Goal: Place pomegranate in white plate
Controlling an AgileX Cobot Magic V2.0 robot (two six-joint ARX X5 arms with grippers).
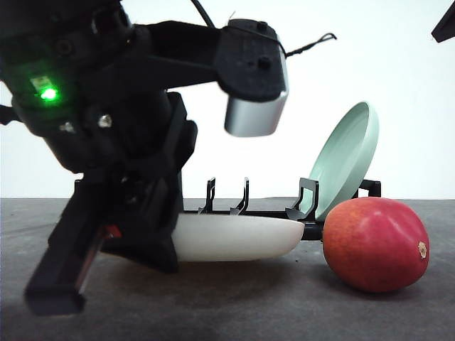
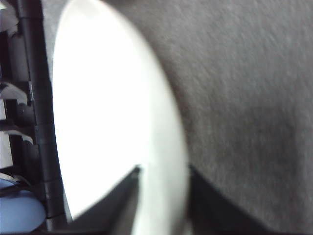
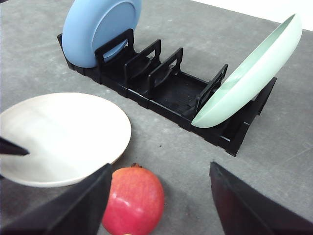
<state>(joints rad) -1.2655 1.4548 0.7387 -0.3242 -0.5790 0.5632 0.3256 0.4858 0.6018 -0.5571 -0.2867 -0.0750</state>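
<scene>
My left gripper holds a white plate [image 3: 58, 137] just above the table [image 3: 303, 147], just in front of a slotted rack [image 3: 171, 93]. The pomegranate [image 1: 375, 244] rests on the table to the plate's right, beside its rim. In the rack, one plate [image 3: 100, 29] stands at the left end and another plate [image 3: 249, 81] leans at the right end.
</scene>
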